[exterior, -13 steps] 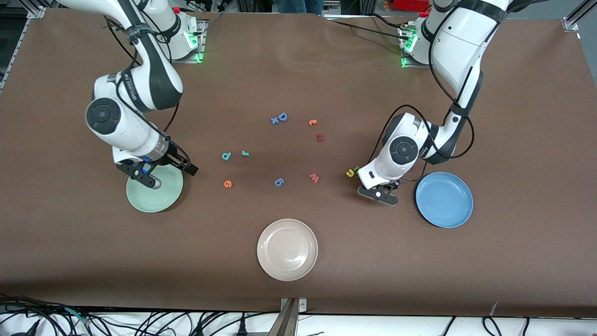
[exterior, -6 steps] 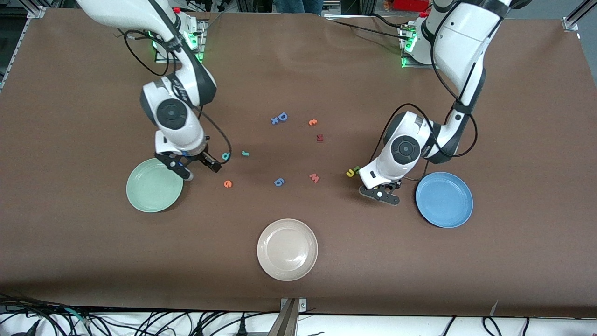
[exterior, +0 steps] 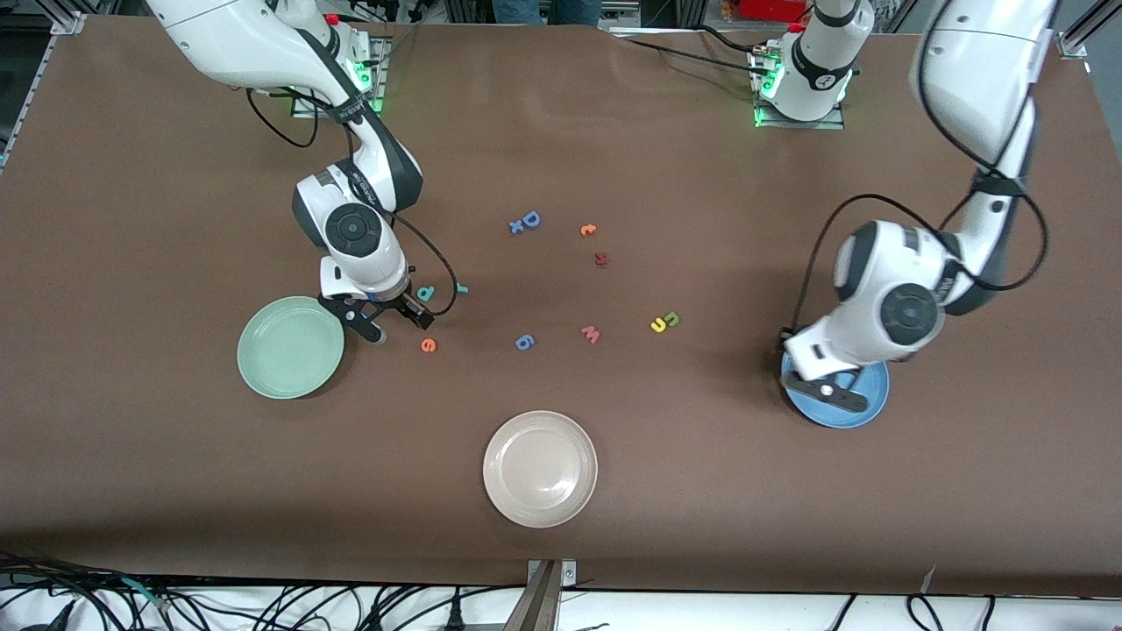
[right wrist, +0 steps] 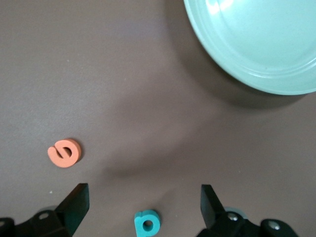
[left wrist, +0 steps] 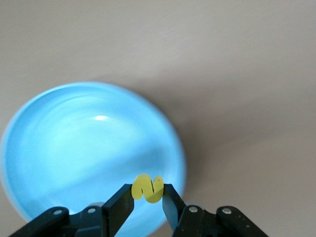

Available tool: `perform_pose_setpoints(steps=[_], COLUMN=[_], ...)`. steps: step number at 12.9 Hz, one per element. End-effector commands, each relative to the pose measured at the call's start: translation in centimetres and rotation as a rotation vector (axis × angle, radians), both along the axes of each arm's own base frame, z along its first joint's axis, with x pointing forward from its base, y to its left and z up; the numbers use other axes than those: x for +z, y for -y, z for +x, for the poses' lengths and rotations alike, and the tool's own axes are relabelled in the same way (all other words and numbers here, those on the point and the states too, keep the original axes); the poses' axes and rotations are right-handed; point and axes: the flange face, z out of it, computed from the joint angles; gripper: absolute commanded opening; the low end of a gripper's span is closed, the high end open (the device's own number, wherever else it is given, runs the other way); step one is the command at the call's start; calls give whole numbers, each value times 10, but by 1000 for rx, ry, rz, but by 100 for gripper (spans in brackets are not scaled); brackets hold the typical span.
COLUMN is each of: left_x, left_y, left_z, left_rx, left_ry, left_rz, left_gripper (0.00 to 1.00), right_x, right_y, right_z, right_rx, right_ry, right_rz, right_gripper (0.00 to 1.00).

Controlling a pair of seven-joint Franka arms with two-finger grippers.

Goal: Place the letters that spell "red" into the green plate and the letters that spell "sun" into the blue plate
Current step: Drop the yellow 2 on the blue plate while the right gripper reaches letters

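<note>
1. A brown table carries three plates and a loose scatter of small foam letters, with both arm bases along its edge farthest from the front camera.
2. The left gripper hangs over the blue plate, at the left arm's end of the table; its fingers are clenched on a yellow "s".
3. The right gripper is spread wide with nothing in it, low over the table just beside the green plate.
4. A teal "d" lies on the table between the right gripper's open fingers; in the front view it shows just beside the gripper.
5. A thin teal "r" lies just beside the "d", toward the middle of the table.
6. An orange "e" lies near the right gripper, nearer to the front camera than the "d".
7. A yellow "u" and a green "n" lie touching or nearly so, between the middle of the table and the blue plate.
8. The green plate holds no letters.
9. A beige plate sits nearest the front camera, mid-table.
10. Other letters lie mid-table: a pink "w" and a blue capital "D".
</note>
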Motion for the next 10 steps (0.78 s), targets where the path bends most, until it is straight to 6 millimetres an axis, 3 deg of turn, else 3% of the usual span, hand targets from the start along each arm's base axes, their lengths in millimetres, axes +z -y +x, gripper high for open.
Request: perform_pose_setpoints(steps=[1,2,3,6,7,10], left_x=[-23,-23,-24,-19,-10,10], left_y=[-28,-28,-30,-26,-15,48], left_z=[9,9,9,8,7,-5], left_rx=[-39,-40,-36,-40,-46,16], left_ry=[-22,-22,-24,-25,-18,-37], left_rz=[0,-2,-2,-6,-12,-43], left_gripper=[23,54,99,100,100,100], right_x=[0,0,1,1,-3,-14], right_y=[-9,-13,-15,-8,-3,4], right_z=[-2,-3,-5,-11,-16,-24], right_rx=[-15,-19,-21,-25,-27,-31], right_ry=[11,11,11,34,36,48], right_rz=[15,18,22,52,64,92], right_gripper=[100,100,100,99,99,99])
